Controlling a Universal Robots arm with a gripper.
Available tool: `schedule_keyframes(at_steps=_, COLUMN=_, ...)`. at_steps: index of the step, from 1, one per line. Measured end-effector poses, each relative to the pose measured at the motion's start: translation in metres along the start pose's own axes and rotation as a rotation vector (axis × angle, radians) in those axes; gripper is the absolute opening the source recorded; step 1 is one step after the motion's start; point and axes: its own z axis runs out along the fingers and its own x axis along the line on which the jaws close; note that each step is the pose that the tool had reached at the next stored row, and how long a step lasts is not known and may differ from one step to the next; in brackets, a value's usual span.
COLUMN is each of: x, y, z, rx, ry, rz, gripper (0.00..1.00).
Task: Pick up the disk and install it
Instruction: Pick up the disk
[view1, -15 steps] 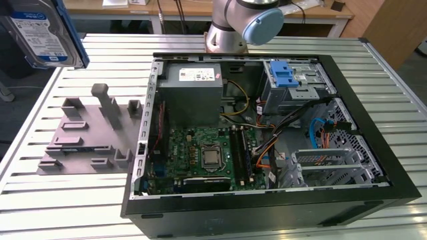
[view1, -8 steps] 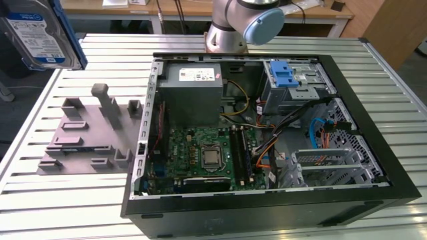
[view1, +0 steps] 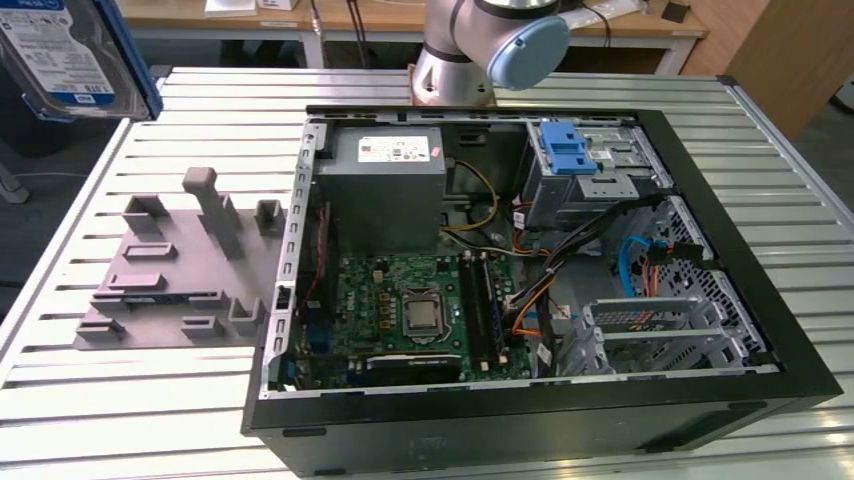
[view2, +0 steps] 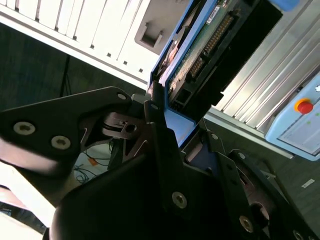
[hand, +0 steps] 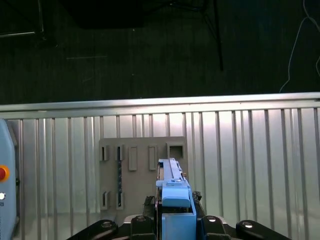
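Note:
The disk (view1: 60, 55), silver with a white-and-blue label and a blue bracket, hangs in the air at the exterior view's upper left, above the table's far left corner. In the first wrist view the disk (hand: 171, 186) stands edge-on above the grey fixture plate (hand: 142, 170). My gripper (hand: 175, 222) is shut on its blue bracket. The second wrist view shows the disk (view2: 210, 45) from its connector side. There the black fingers (view2: 155, 125) of my gripper (view2: 172, 122) clamp the bracket's lower end.
An open computer case (view1: 694, 180) lies on the slatted metal table (view1: 134, 400). It holds a blue-latched drive cage (view1: 574, 160), a grey power supply (view1: 380, 190) and a motherboard (view1: 414, 310). The grey fixture plate (view1: 174, 270) lies left of the case. The arm's base (view1: 461, 60) stands behind it.

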Motion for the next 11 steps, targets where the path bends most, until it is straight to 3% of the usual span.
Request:
schedule_keyframes(at_steps=5, x=0.0021, y=-0.0001, z=-0.0030, rx=0.0000, ry=0.0000, rz=0.000, gripper=0.37)
schedule_keyframes(at_steps=11, x=0.0152, y=-0.0007, z=-0.0028, rx=0.0000, ry=0.0000, rz=0.000, gripper=0.37)
